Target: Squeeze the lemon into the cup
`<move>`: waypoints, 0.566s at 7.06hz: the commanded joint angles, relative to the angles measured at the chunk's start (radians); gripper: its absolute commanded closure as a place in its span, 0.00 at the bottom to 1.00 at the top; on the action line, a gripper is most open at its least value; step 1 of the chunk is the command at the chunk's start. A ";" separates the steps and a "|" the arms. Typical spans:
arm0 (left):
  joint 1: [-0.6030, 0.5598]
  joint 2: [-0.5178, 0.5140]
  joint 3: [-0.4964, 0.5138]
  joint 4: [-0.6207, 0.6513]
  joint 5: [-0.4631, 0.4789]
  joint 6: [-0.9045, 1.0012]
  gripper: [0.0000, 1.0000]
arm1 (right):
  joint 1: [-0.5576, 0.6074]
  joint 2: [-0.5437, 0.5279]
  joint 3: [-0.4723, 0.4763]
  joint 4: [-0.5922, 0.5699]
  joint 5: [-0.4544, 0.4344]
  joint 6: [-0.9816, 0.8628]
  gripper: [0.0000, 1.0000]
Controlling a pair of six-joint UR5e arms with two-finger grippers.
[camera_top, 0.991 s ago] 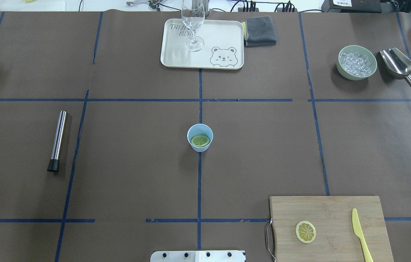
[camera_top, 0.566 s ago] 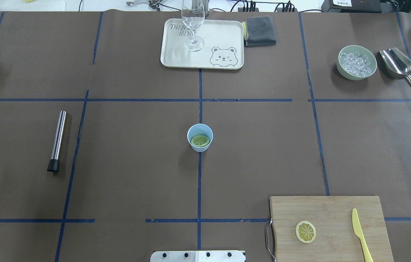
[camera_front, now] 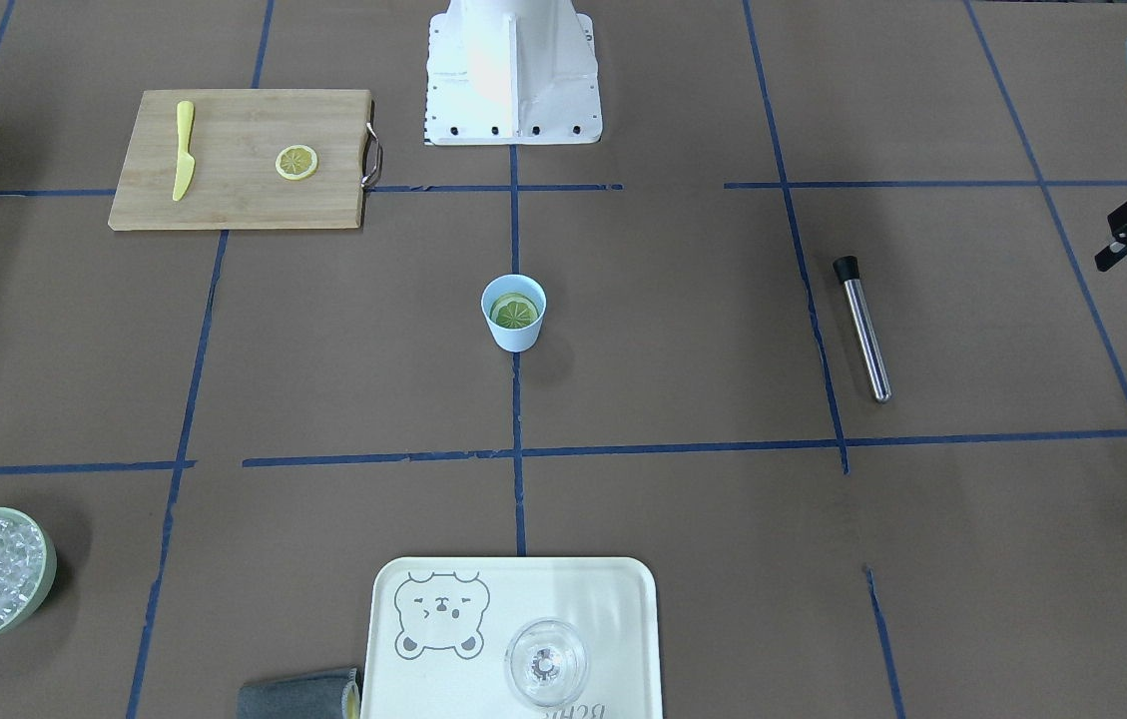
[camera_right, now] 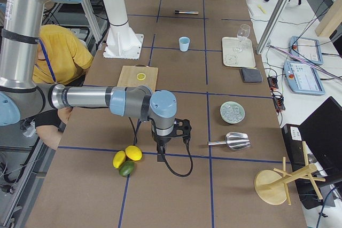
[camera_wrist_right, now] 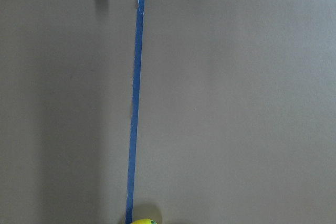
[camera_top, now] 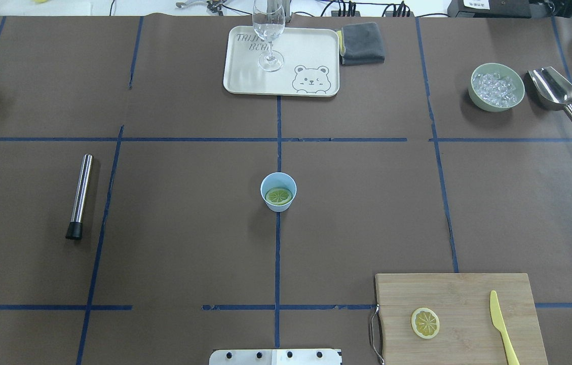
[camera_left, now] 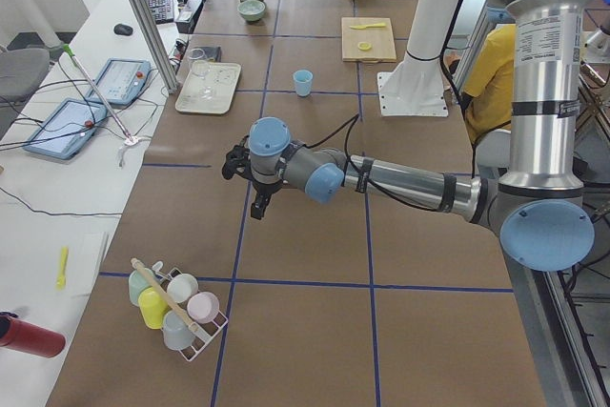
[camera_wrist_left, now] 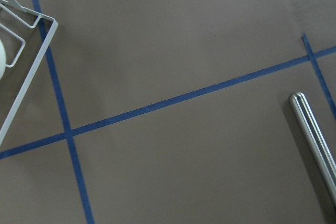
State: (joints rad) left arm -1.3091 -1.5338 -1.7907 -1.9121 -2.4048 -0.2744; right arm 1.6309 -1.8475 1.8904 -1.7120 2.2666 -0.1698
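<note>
**Lemon slice sits in the cup; both my grippers are off at the table's ends**

The lemon [camera_top: 278, 196] lies inside the cup [camera_top: 278, 191], face up and tilted against the near wall. Its lower edge is hidden by the rim. The cup stands upright on the blue tape line at the middle of the table, well apart from everything else.

My left gripper [camera_left: 245, 185] hangs over bare brown paper far out on my left, between the steel rod [camera_top: 79, 195] and the wire rack of cups [camera_left: 176, 307]. The front-facing view cuts it off at the edge, but its fingers are spread. My left wrist camera takes in only paper, tape, the rod's end and a corner of the rack.

My right gripper [camera_right: 172, 132] points down at the table beyond the cutting board [camera_top: 458, 304], just beside a small heap of whole citrus [camera_right: 127, 159]. It shows only in the side view, and its fingers are spread too.

A second lemon slice [camera_top: 425, 323] and a yellow knife [camera_top: 501, 324] lie apart on the board. The overhead view crops the top of the wine glass [camera_top: 268, 35].
</note>
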 commanded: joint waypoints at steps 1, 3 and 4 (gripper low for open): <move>0.158 -0.081 -0.001 -0.001 0.006 -0.249 0.00 | 0.001 -0.015 -0.002 0.034 0.016 -0.003 0.00; 0.263 -0.138 -0.027 -0.004 0.052 -0.399 0.00 | 0.012 -0.016 -0.004 0.034 0.014 -0.005 0.00; 0.293 -0.178 -0.015 -0.004 0.053 -0.404 0.00 | 0.018 -0.018 -0.004 0.035 0.016 -0.007 0.00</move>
State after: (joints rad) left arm -1.0586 -1.6720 -1.8070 -1.9149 -2.3599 -0.6513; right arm 1.6423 -1.8635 1.8870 -1.6782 2.2814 -0.1751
